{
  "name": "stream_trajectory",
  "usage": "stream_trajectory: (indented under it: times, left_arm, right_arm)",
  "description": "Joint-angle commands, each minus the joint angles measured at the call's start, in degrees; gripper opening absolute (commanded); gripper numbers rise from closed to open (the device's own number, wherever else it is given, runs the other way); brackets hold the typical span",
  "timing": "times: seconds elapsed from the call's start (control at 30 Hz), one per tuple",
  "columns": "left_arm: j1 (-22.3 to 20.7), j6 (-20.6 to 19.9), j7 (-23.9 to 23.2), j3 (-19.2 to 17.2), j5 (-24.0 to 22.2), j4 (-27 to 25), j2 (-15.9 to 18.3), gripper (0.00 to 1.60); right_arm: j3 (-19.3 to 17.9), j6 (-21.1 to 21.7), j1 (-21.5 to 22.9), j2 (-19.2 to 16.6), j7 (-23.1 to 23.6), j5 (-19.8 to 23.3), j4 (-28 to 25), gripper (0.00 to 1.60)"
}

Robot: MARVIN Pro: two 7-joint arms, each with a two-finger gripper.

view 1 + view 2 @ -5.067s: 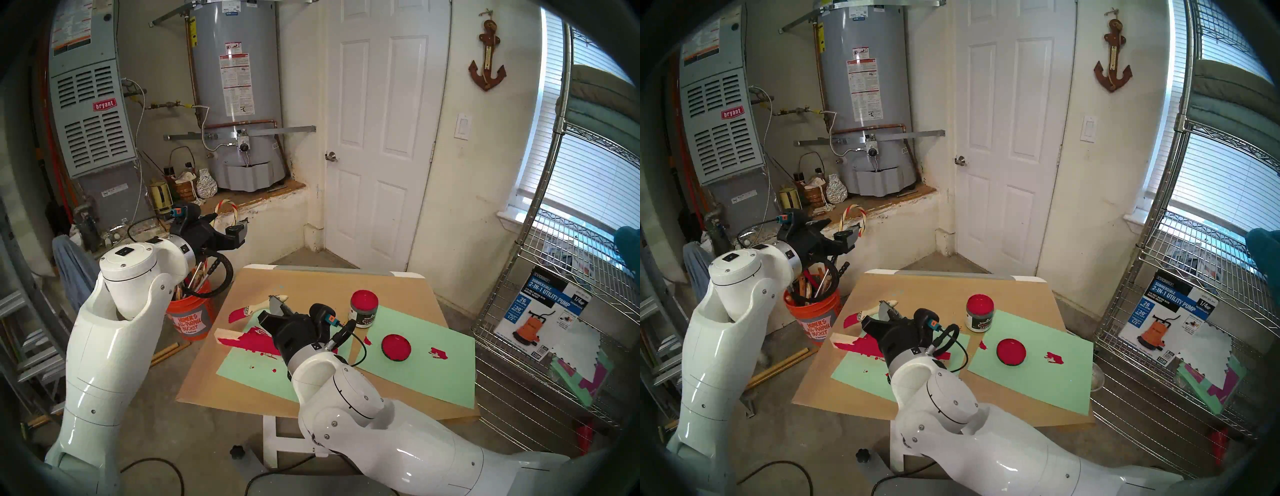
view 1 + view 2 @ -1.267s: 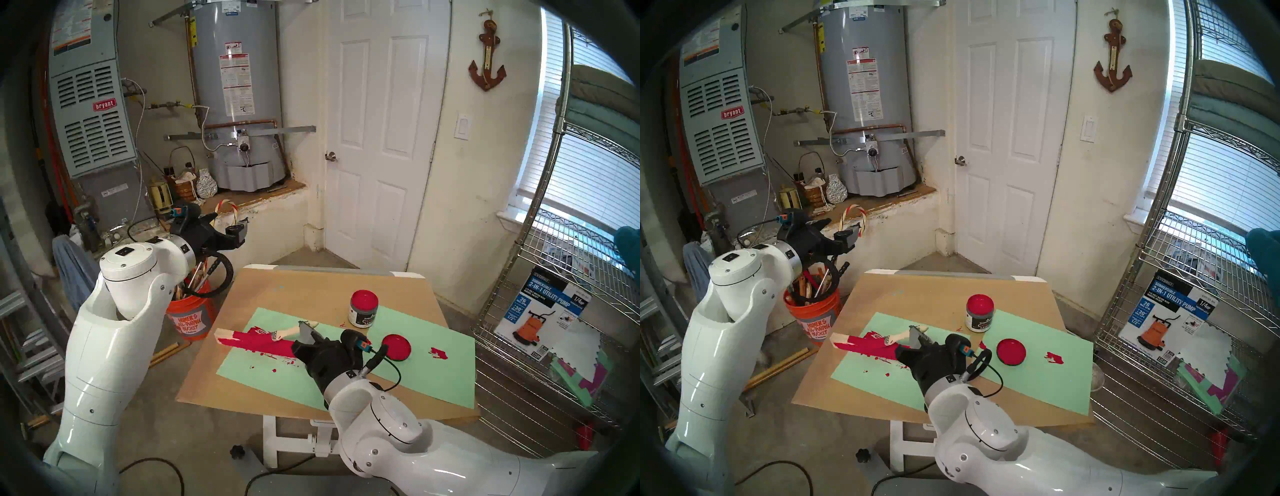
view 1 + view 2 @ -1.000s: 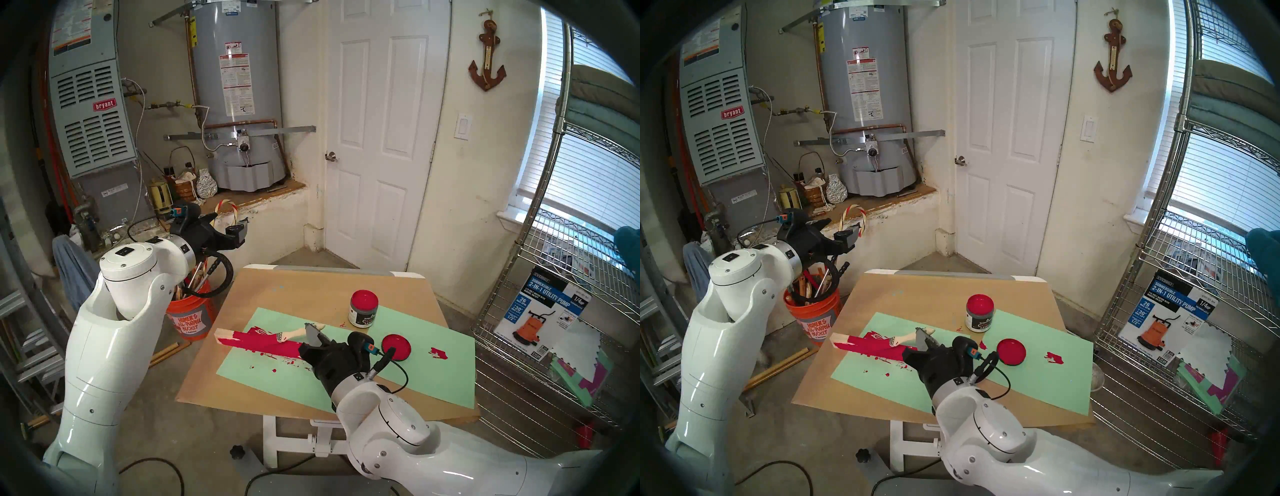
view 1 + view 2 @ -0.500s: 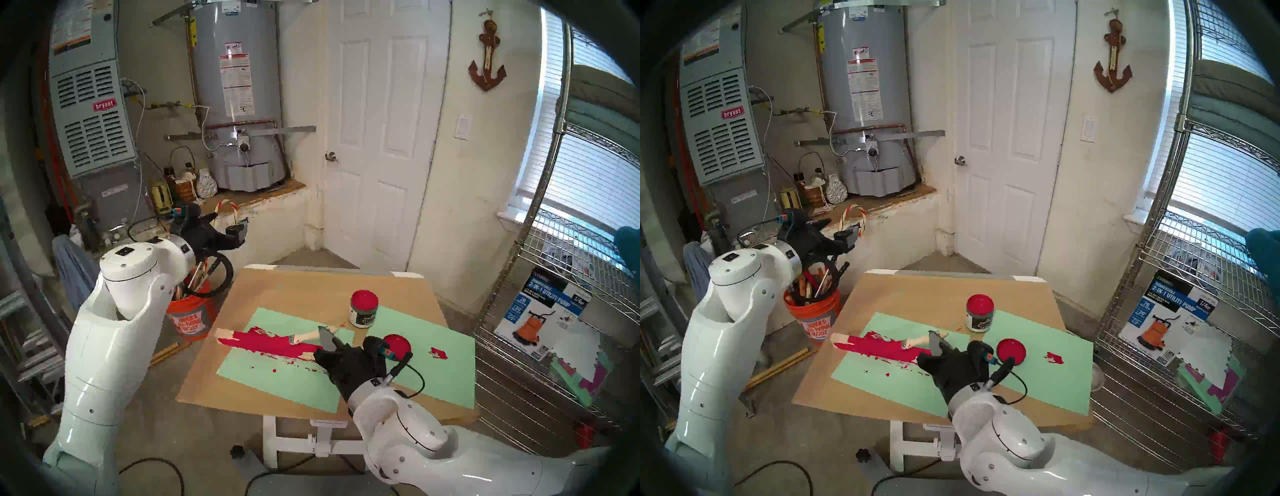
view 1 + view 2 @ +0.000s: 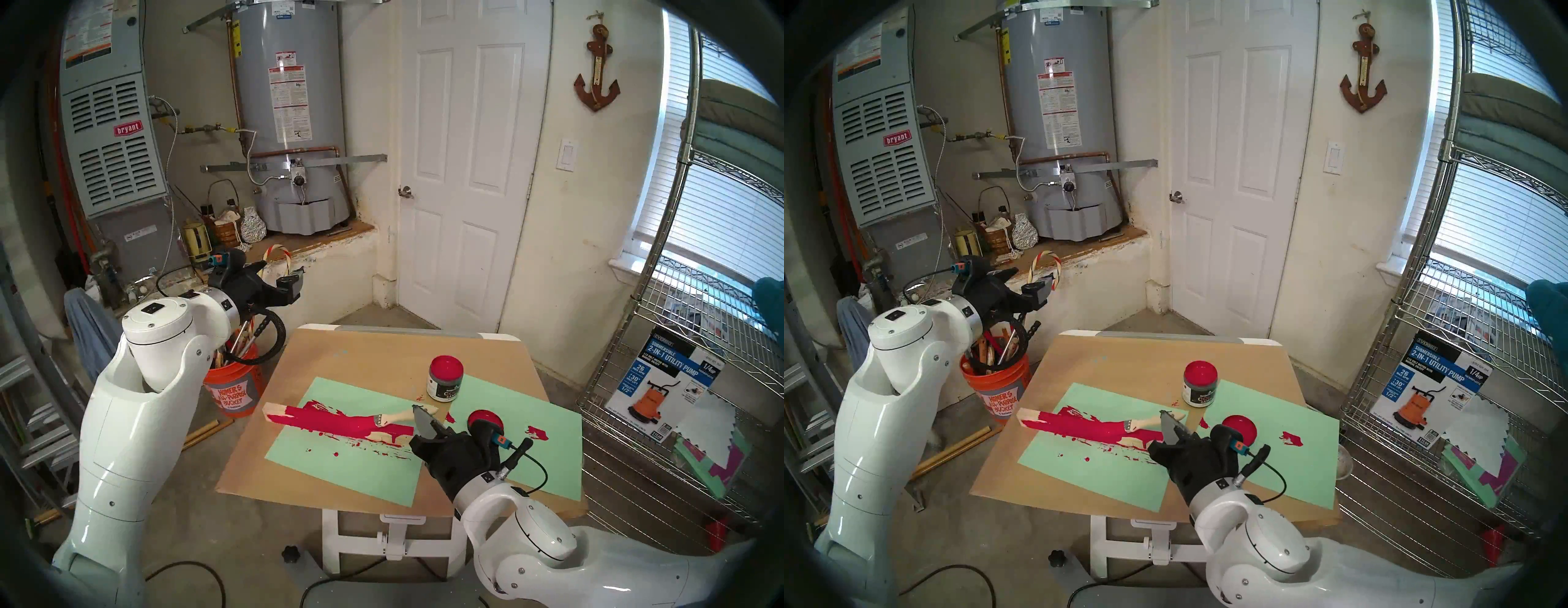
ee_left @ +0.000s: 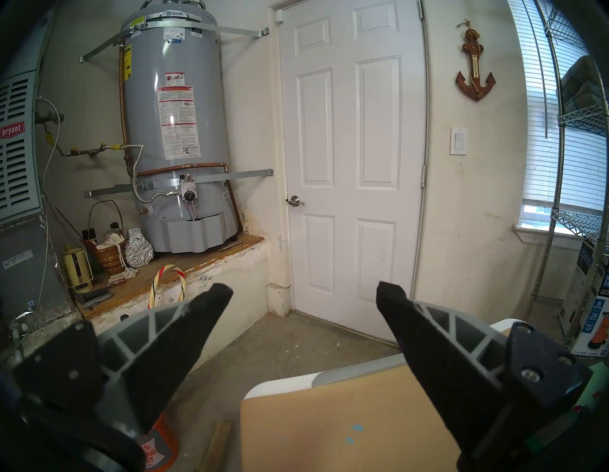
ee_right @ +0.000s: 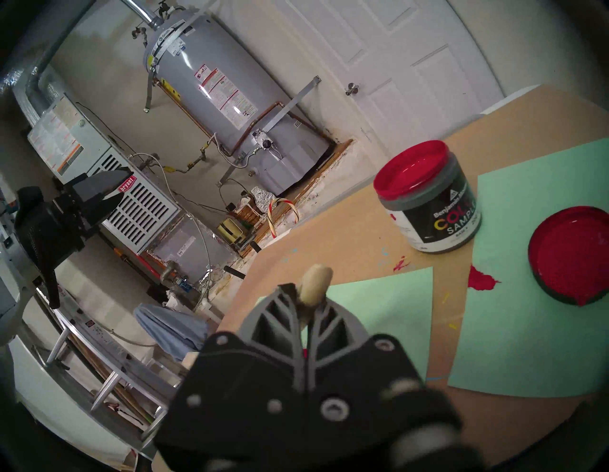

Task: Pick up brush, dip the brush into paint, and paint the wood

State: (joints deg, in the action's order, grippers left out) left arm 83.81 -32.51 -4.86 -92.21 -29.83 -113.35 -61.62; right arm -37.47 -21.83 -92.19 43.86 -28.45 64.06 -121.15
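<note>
Wood (image 5: 339, 421), a long bar mostly coated crimson, lies across green paper (image 5: 339, 467) at centre frame on the table (image 5: 382, 352), with the brush (image 5: 392, 418) resting bristles-down on its right part. At lower right of centre, the right end effector (image 5: 424, 418) is pinched onto the brush's pale handle, whose rounded tip pokes out past the fingers (image 7: 273, 316) in the right wrist view. Paint (image 5: 445, 366) fills the open jar just above and right of the brush, a red lid (image 5: 488, 420) lies to its lower right, and the left end effector (image 6: 303, 293) hangs spread wide and empty at left of the frame, off the table.
</note>
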Motion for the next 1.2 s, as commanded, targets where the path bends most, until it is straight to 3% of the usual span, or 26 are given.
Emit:
stream_trajectory:
  times: [0.0,0.63,1.17]
  left_arm:
    - [-0.65,0.59,0.02,-0.24,0.13,-0.89,0.04,1.60]
    - [-0.65,0.63,0.13,-0.17,-0.01,-0.89,0.16,1.60]
    - [-0.64,0.69,0.22,-0.12,-0.11,-0.89,0.25,1.60]
  right_arm:
    - [-1.39,-1.96,-1.98,-4.20,0.81,0.26,-2.23,0.00]
    - [-6.38,-7.24,-7.14,-14.35,6.09,6.68,-4.42,0.00]
    - [-8.42,-10.30,-9.78,-18.61,9.09,10.50,-5.87,0.00]
